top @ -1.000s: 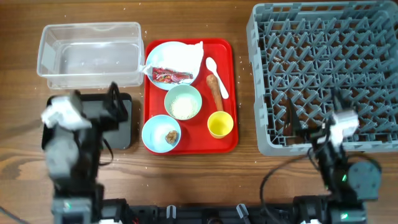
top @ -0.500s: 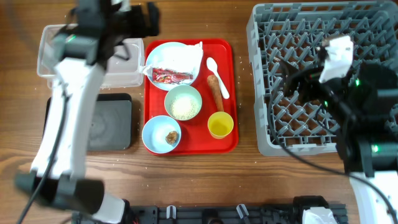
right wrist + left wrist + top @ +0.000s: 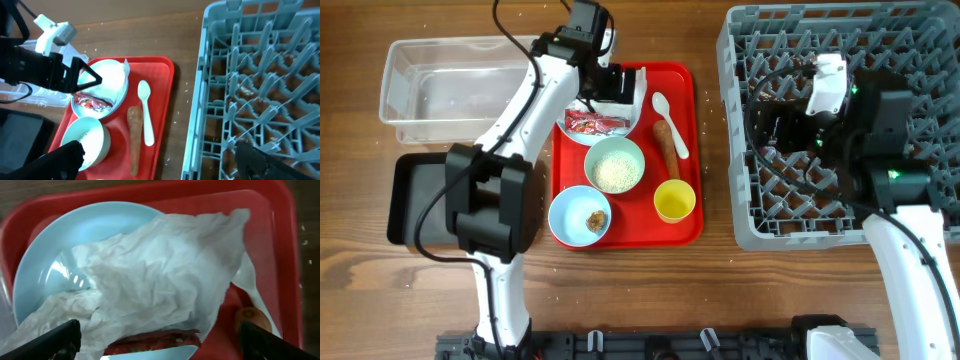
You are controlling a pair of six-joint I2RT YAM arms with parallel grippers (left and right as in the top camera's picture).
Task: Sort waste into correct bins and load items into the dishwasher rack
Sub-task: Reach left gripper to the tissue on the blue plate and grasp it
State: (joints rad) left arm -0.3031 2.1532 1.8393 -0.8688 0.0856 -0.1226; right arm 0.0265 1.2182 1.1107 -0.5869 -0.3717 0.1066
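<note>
My left gripper (image 3: pixel 610 85) (image 3: pixel 160 347) hangs open just above the crumpled white napkin (image 3: pixel 160 275), which lies on the pale blue plate (image 3: pixel 570 100) (image 3: pixel 60 245). The red wrapper (image 3: pixel 595 123) (image 3: pixel 155 340) lies under the napkin's near edge. On the red tray (image 3: pixel 685 230) are the carrot stick (image 3: pixel 666 143), white spoon (image 3: pixel 668 110), green bowl (image 3: pixel 615 165) with rice, blue bowl (image 3: pixel 570 210) with a brown lump (image 3: pixel 595 218), and yellow cup (image 3: pixel 674 200). My right gripper (image 3: pixel 765 125) (image 3: pixel 165 165) is open and empty over the left side of the grey rack (image 3: pixel 880 40) (image 3: pixel 265 75).
The clear tub (image 3: pixel 460 88) stands at the back left. The black tray (image 3: pixel 415 200) lies in front of it, partly under my left arm. Bare wood separates the red tray from the rack.
Both arms have moved forward and down from the table's near edge. The left one reached across to the plate, and the right one moved over the rack's left part. Both grippers stayed open.
</note>
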